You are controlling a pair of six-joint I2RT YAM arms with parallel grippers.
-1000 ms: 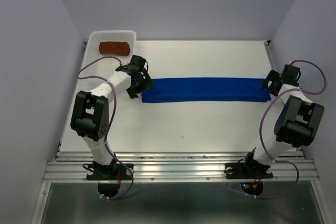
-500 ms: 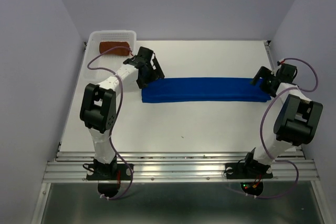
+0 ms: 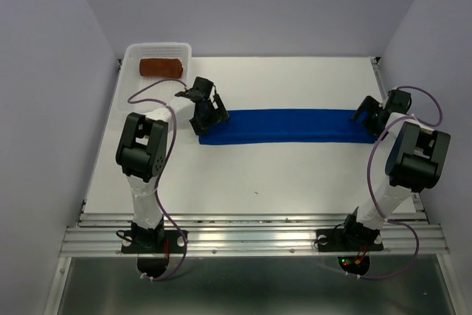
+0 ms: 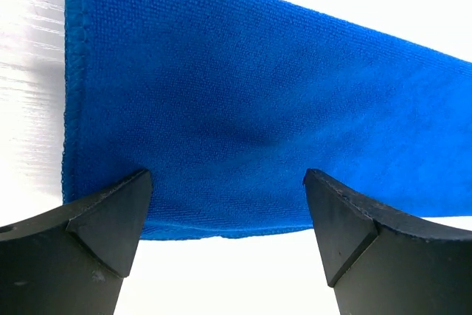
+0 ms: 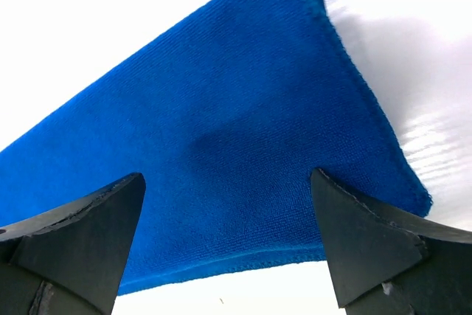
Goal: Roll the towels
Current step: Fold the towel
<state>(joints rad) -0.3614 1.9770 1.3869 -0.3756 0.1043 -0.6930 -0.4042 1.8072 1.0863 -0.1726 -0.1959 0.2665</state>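
The bright blue towel point(image 3: 287, 126) lies flat on the white table as a long folded strip running left to right. My left gripper point(image 3: 210, 114) is over its left end, open. In the left wrist view the blue towel point(image 4: 243, 108) fills the space ahead of the left gripper point(image 4: 228, 182), and the dark fingers point(image 4: 103, 226) stand wide apart at its near edge. My right gripper point(image 3: 369, 114) is open over the right end. There the blue towel point(image 5: 221, 130) lies under the right gripper point(image 5: 227, 178). The rust-brown towel point(image 3: 161, 67) lies rolled in the basket.
A white perforated basket point(image 3: 133, 53) stands at the table's back left corner. Grey walls close in the table on the left, back and right. A metal rail point(image 3: 251, 235) with both arm bases runs along the near edge.
The left gripper opened wide, shifted slightly right, then came down over the towel's left end. The right gripper opened a little more and shifted left onto the right end.
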